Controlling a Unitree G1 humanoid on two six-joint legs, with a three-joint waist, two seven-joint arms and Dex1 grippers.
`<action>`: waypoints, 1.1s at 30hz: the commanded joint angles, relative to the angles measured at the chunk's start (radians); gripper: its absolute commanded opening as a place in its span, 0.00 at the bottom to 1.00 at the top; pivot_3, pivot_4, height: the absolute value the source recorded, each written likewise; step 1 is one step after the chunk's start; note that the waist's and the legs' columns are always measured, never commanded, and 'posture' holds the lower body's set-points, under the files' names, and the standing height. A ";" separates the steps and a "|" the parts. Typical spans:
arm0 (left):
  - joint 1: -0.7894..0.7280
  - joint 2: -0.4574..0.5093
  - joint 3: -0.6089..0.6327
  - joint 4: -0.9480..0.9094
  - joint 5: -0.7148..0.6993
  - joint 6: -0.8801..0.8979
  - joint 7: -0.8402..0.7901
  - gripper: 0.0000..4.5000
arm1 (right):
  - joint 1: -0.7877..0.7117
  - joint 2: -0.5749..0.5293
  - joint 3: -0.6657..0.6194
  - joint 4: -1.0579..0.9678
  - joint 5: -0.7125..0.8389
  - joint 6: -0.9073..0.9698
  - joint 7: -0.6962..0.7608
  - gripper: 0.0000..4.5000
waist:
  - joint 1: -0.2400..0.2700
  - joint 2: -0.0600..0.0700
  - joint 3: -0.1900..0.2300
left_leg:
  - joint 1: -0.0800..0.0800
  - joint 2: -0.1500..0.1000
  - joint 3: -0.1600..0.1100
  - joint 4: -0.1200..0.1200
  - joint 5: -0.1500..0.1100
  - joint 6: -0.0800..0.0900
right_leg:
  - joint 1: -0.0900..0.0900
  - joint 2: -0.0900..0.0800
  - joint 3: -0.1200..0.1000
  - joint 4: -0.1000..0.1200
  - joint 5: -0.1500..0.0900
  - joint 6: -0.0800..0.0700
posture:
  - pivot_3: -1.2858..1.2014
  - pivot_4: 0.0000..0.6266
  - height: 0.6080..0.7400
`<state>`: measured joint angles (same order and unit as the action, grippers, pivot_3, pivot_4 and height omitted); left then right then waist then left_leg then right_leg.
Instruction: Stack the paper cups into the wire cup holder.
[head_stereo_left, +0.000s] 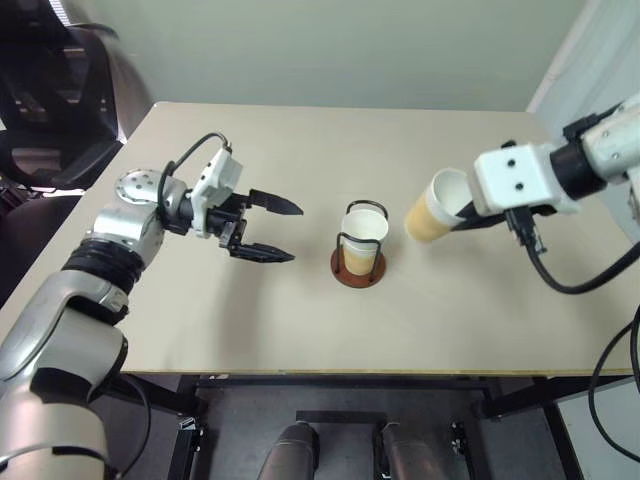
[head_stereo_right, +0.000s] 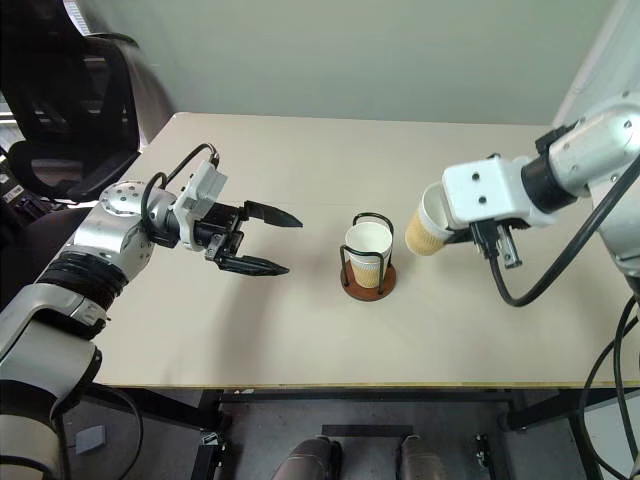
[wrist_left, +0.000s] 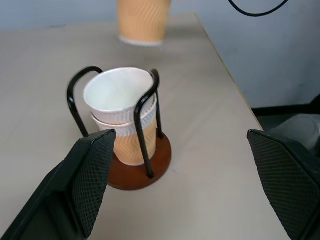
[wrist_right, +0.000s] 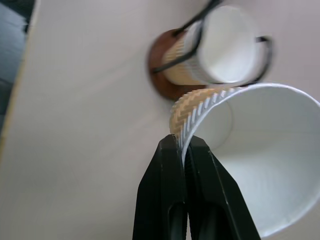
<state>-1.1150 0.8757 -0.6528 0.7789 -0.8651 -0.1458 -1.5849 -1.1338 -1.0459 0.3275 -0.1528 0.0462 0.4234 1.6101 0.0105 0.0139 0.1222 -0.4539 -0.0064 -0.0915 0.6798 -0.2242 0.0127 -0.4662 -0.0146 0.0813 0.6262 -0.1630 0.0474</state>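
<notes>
Pretty even indoor light, nothing harsh

Soft faint shadows on the surface (head_stereo_left: 300, 330), no real glare. The right wrist view is smeared: wire cup holder (wrist_right: 210, 55) blurry, held cup (wrist_right: 260, 160) soft up close.

1. Your left gripper (head_stereo_left: 268, 230) hangs level with its 2 jaws spread wide, pointing toward your right, holding nothing.
2. Your right gripper (wrist_right: 184, 150) is raised and angled downward, jaws pinched together on a cup wall.
</notes>
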 joint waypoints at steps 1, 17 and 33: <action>-0.043 -0.012 0.069 0.042 0.011 -0.006 -0.030 1.00 | -0.063 0.032 -0.016 0.036 -0.001 -0.009 0.002 0.01 | 0.000 0.000 0.000 | 0.000 0.000 0.000 0.000 0.000 0.000 | 0.000 0.000 0.000 0.000 0.000 0.000 | 0.52 0.24 1.00; 0.013 0.012 0.169 0.017 0.043 0.012 -0.030 1.00 | -0.109 0.083 0.044 0.118 0.009 -0.115 0.004 0.01 | -0.001 0.000 0.000 | -0.001 0.000 0.000 -0.001 0.000 0.000 | -0.001 0.000 -0.001 0.000 0.000 0.000 | 0.52 0.24 1.00; -0.011 -0.013 0.263 0.063 0.089 0.007 -0.030 1.00 | -0.119 0.100 0.058 0.141 0.004 -0.152 0.004 0.01 | -0.002 0.000 0.000 | -0.001 0.000 0.000 -0.001 0.000 0.000 | -0.001 0.000 -0.001 0.001 -0.001 -0.001 | 0.52 0.24 1.00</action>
<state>-1.0961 0.8583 -0.4286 0.8411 -0.7774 -0.1321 -1.5851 -1.2219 -0.9425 0.4031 -0.0015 0.0453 0.2783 1.6104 0.0089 0.0141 0.1223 -0.4546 -0.0063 -0.0917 0.6793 -0.2245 0.0127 -0.4673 -0.0147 0.0805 0.6269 -0.1635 0.0464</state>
